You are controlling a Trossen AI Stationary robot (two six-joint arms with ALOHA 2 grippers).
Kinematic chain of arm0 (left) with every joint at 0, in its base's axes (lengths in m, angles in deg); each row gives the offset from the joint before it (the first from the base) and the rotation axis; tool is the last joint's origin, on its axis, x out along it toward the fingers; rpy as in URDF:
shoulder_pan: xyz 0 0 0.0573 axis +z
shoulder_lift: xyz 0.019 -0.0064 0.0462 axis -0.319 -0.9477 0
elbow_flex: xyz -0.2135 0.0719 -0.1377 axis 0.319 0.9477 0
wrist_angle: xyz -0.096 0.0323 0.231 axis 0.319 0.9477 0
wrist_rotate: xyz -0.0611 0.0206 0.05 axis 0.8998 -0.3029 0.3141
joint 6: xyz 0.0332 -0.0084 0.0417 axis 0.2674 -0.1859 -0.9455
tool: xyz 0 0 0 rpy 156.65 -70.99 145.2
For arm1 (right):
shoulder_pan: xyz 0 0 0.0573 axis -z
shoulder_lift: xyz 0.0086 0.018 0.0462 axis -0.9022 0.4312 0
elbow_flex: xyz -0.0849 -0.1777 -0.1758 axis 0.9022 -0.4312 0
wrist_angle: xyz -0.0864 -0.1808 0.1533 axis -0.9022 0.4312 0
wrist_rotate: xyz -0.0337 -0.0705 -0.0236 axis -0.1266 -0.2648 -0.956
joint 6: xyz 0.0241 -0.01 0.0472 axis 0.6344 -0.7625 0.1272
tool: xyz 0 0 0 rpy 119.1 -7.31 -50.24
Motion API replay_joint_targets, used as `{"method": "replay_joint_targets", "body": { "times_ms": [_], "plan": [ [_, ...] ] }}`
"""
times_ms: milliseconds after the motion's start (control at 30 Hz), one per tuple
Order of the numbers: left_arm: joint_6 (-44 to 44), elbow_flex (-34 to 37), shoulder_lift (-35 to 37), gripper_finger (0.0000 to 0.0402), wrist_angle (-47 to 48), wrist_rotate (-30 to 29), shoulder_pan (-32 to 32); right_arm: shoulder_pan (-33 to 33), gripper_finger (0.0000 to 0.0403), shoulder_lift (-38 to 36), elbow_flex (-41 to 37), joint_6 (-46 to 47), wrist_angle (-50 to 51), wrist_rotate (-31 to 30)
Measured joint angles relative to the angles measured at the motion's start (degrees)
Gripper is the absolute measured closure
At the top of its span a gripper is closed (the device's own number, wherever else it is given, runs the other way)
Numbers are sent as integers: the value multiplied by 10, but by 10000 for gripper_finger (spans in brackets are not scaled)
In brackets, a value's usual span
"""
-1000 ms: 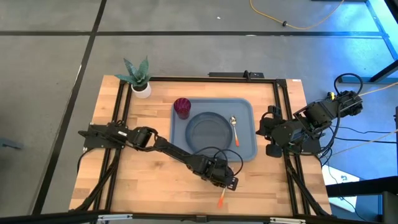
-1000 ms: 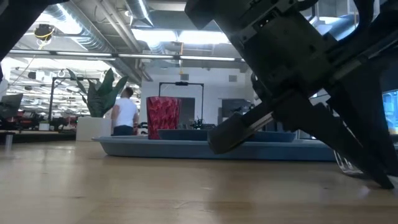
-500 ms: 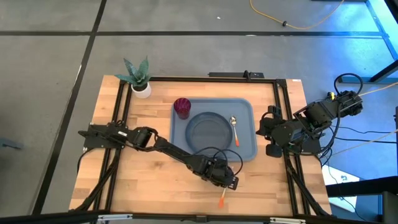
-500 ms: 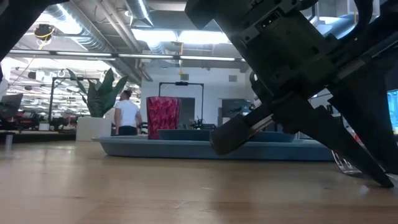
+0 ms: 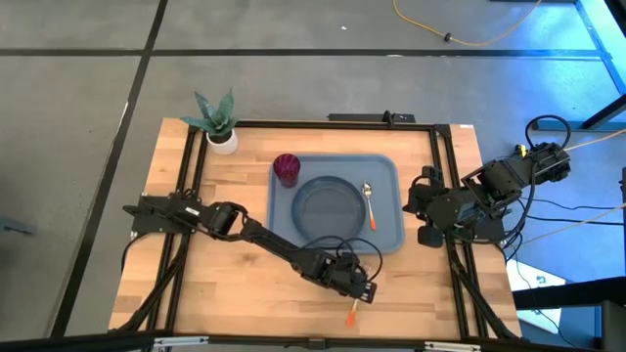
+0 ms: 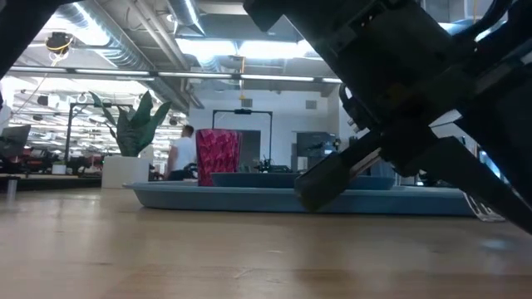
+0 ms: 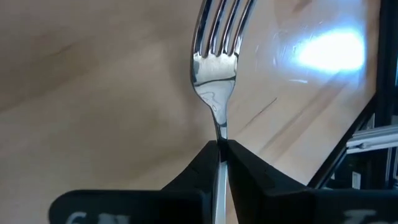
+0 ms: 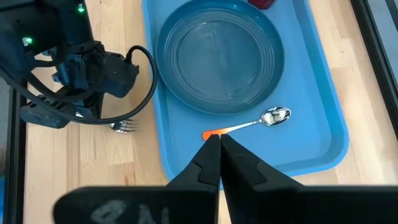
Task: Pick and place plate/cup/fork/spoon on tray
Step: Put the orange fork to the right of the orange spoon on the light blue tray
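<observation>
Left gripper (image 5: pixel 360 289) pinched the fork (image 5: pixel 351 313) low at lower centre of the high view, arm stretched diagonally across the bench (image 5: pixel 225 293).
Left wrist view showed jaws pressed on the fork's neck, tines over bare wood; the high view showed only the orange handle. Right gripper (image 8: pixel 219 142) parked at right, jaws together. Plate (image 5: pixel 329 203), spoon (image 5: pixel 369 203), cup (image 5: pixel 286 168) sat on the tray (image 5: pixel 391 235).

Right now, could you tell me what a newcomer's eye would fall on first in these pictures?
The left gripper, shut on the fork, sits over the table's near edge in front of the tray. The tray already holds the plate, the spoon and the cup. The right gripper waits, shut, beside the tray.
</observation>
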Motion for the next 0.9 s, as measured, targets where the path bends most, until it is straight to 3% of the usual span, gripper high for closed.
{"method": "replay_joint_targets", "body": {
  "times_ms": [367, 600, 900],
  "plan": [
    [-15, 0, 0, 377, 13, -11, 1, 0, 391, 0, 0, 2, 0, 3],
    [-16, 0, 1, 381, 12, -13, 1, 0, 391, 0, 0, 12, -1, 75],
    [-28, 0, 2, 399, 10, -13, 1, 0, 391, 0, 0, -3, -1, 79]
  ]
}}
